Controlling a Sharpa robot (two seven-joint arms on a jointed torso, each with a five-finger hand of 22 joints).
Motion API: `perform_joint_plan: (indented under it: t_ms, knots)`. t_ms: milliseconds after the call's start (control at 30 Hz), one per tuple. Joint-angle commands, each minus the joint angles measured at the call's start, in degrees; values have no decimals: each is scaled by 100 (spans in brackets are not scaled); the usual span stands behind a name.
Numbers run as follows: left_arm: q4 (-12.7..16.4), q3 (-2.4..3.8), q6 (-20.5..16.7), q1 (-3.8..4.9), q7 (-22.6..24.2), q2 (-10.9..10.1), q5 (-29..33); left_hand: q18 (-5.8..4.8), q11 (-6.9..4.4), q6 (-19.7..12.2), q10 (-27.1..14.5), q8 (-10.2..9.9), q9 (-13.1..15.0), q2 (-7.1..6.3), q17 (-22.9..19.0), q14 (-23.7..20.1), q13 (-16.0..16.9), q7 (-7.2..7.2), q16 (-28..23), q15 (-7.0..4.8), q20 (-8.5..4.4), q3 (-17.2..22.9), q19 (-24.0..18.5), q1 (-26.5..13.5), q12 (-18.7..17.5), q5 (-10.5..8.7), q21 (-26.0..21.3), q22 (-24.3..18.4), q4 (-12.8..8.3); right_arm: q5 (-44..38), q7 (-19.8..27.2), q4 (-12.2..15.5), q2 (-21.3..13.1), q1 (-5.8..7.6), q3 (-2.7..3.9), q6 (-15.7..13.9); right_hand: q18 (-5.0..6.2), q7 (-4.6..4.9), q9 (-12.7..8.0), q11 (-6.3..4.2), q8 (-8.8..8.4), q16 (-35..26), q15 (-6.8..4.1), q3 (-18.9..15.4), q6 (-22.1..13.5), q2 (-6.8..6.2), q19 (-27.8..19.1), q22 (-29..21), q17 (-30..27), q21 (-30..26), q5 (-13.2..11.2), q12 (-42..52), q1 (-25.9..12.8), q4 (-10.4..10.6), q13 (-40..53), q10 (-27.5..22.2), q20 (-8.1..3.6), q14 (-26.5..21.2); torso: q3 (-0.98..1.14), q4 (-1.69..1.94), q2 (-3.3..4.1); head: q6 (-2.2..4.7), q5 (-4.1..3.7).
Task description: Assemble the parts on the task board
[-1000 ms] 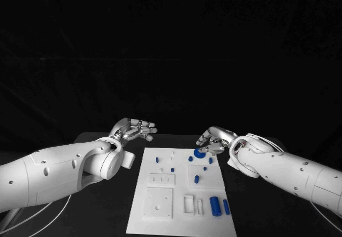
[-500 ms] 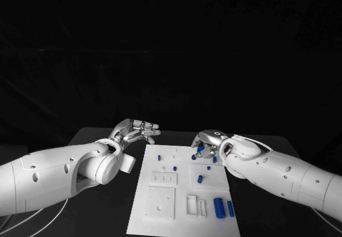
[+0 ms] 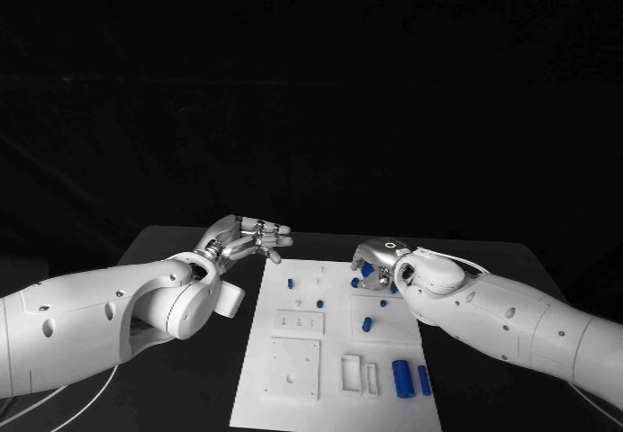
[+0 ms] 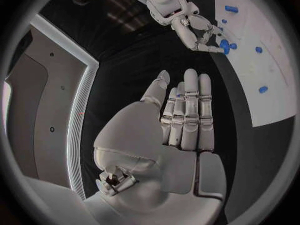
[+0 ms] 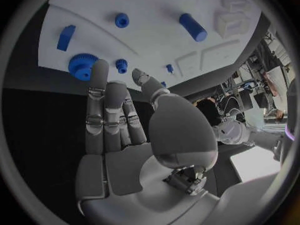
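Two empty hands, right hand (image 3: 378, 264) over task board (image 3: 318, 396) far end.

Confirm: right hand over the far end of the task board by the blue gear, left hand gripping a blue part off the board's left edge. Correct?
Not quite. The left hand grips nothing: the left wrist view shows its fingers straight with no part in them. The rest holds: it sits off the left edge of the task board, and the right hand is over the far end by the blue gear.
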Motion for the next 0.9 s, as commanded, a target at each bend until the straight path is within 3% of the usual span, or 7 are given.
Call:
perform_joint_plan:
  t_ms: [33,467,900]
  knots:
    - [31,8,87,25,7,-5,-59,62,-8,-44,-47,-22,3,1,-9,-49,-3,5,17,-5,15,-39,37,-55,-15,-40,-7,5,-4,-247,-108,-33,18,0,-3,142,-71,-4,-5,-15,-12,34,-11,77,37,-12,62,5,-14,-36,-48,23,-22,1,-1,40,-2,-32,5,9,65,25,-1]
    - [51,17,91,52,-10,-5,-69,63,-5,-47,-63,-22,3,14,-20,-52,-2,7,24,-2,17,-51,43,-57,-15,-44,-16,3,4,-213,-41,-115,69,-1,-18,208,-74,-7,-4,-42,-11,116,-31,799,158,62,59,120,-41,-38,-602,21,-197,-6,-1,253,-22,-48,18,34,152,60,-21]
    - [68,25,91,77,-27,-2,-83,65,-2,-49,-72,-22,3,25,-42,-51,-2,8,40,-2,19,-78,55,-54,-15,-42,-33,2,12,-169,-25,-154,92,-1,-19,284,-81,-9,-2,-51,-8,136,-38,1198,163,55,39,223,-51,-39,-790,20,-277,44,-2,302,-32,-55,15,33,192,42,8]
